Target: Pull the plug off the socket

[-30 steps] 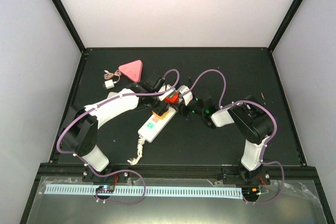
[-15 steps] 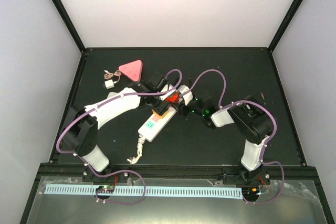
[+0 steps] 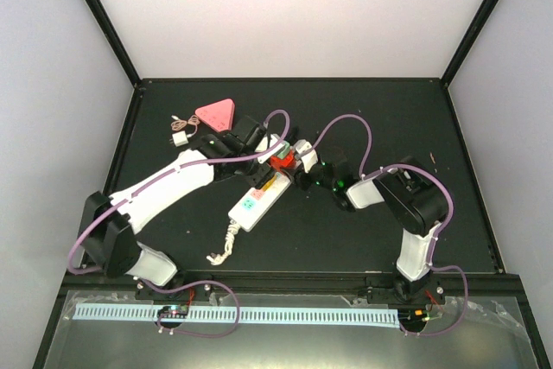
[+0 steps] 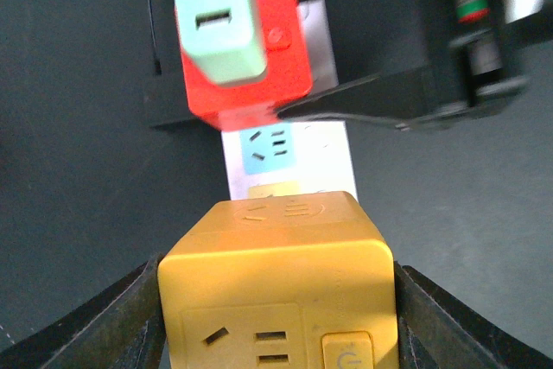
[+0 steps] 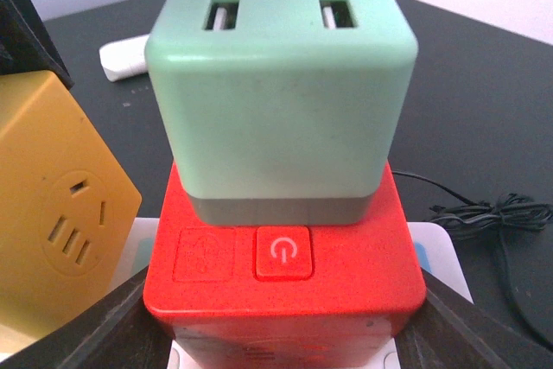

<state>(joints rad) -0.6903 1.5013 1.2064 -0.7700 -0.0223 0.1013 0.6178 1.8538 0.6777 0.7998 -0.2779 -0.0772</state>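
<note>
Left arm (image 3: 164, 183) swung toward table (image 3: 125, 153) edge, gripping plug (image 4: 276, 283).

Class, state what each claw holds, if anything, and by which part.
Left claw: yellow cube adapter, clamped by its two opposite side faces. Right claw: red cube adapter, clamped by its side faces, below the green adapter on top.

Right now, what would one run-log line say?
left gripper: grips yellow adapter | right gripper: grips red adapter, green plug atop | power strip: flat on table
</note>
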